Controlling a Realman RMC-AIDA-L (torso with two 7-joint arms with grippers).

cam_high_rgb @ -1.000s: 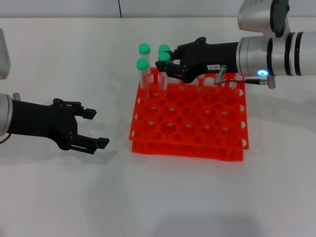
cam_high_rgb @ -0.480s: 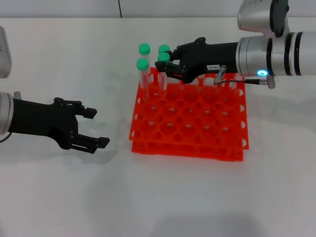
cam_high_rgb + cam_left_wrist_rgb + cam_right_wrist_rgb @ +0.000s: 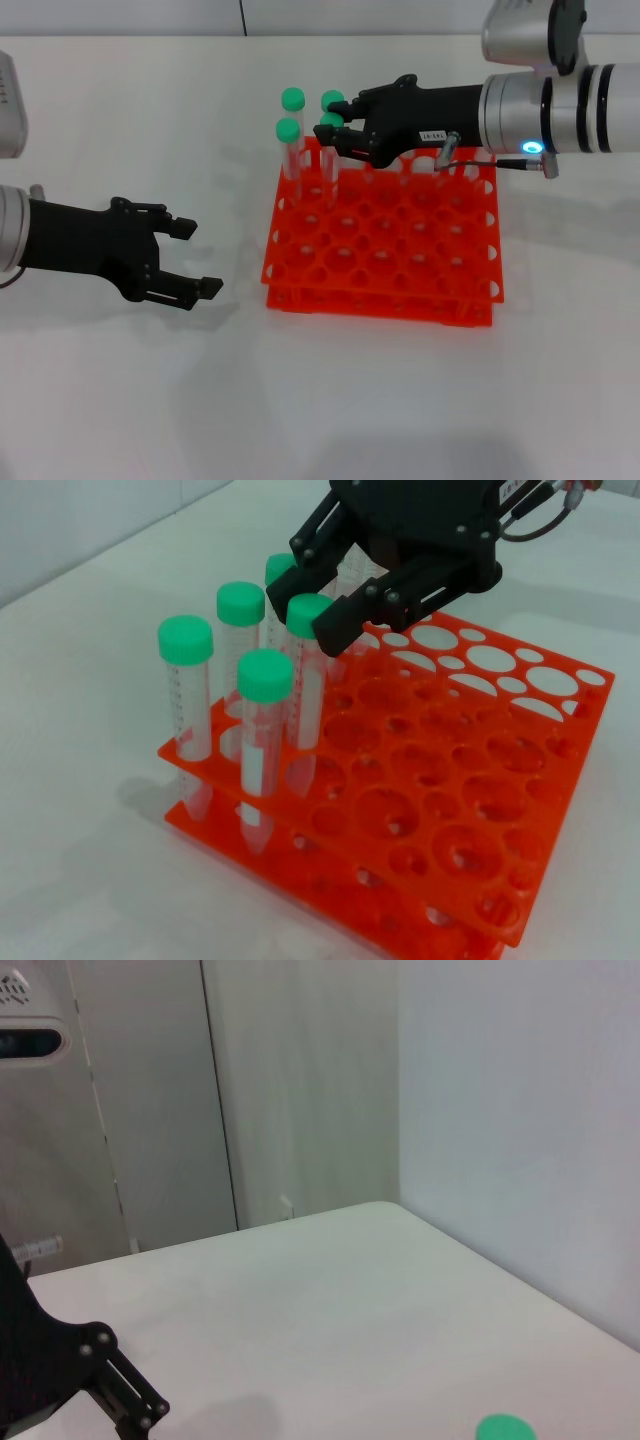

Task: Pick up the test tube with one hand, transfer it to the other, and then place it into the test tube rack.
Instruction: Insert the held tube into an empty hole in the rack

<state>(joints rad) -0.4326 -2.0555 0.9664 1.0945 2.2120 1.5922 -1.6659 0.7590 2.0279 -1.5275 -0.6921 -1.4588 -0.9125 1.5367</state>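
The test tube [image 3: 327,150], clear with a green cap, stands upright in a back-left hole of the orange-red test tube rack [image 3: 400,260]. My right gripper [image 3: 333,134], the labelled one on the arm with the blue light, reaches in from the right and is shut on the tube just under its cap. In the left wrist view its fingers [image 3: 340,628] flank the cap of that test tube [image 3: 307,615]. My left gripper [image 3: 202,258] hovers open and empty over the table, left of the rack.
Three more green-capped tubes [image 3: 292,98] [image 3: 288,130] [image 3: 333,98] stand in the rack's back-left corner, close around the held one. The right wrist view shows the table top, a wall and one green cap [image 3: 505,1428].
The held tube's cap has stayed at about the same height with my right gripper. The left arm has stayed where it was.
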